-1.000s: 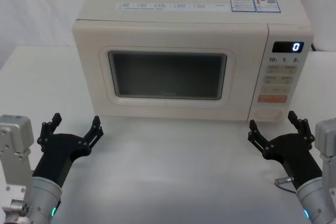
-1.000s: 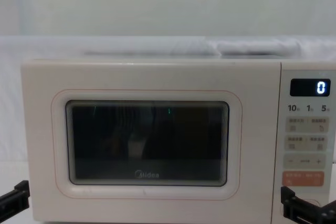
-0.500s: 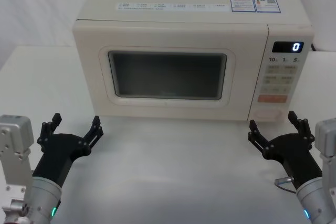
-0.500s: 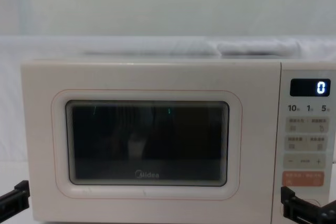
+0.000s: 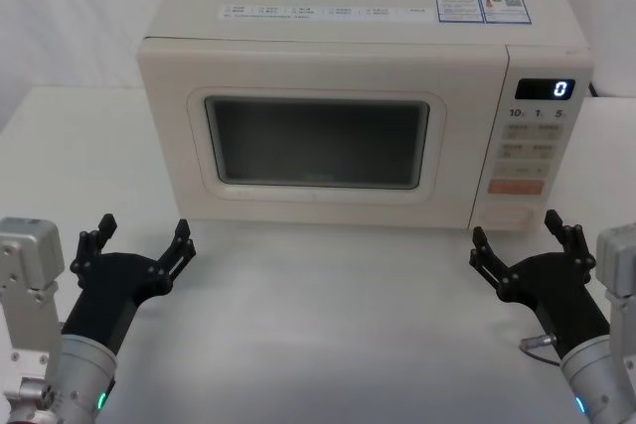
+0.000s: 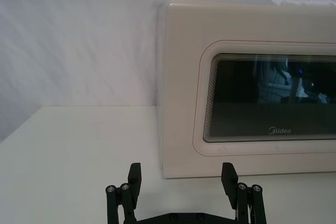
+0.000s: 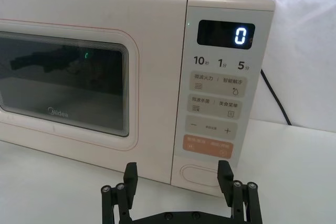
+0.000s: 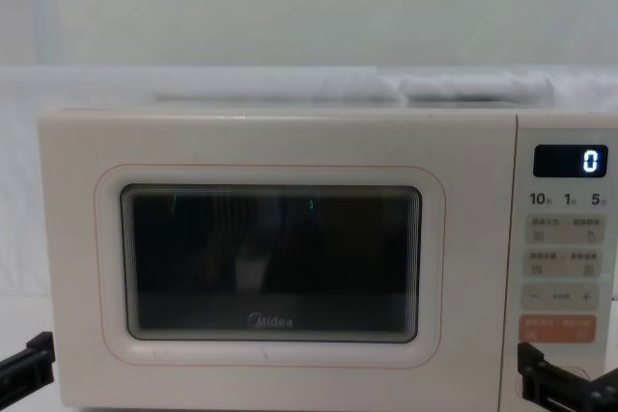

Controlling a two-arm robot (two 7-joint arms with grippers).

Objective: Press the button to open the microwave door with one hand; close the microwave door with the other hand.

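Note:
The cream microwave door (image 5: 318,136) with its dark window is closed, flush with the control panel; it also shows in the chest view (image 8: 275,258). The blank oblong button (image 7: 202,176) sits at the bottom of the panel, below the orange key, and in the head view (image 5: 509,214). My right gripper (image 5: 517,240) hovers open above the table just in front of the button, not touching it; its fingers (image 7: 226,178) frame the button. My left gripper (image 5: 139,240) stands open in front of the microwave's left corner, clear of the door, with its fingers (image 6: 135,177) spread.
The microwave stands on a white table (image 5: 328,325) against a white backdrop. Its display (image 5: 544,89) reads 0. A black power cord (image 7: 275,100) runs behind its right side. Open tabletop lies between the two grippers.

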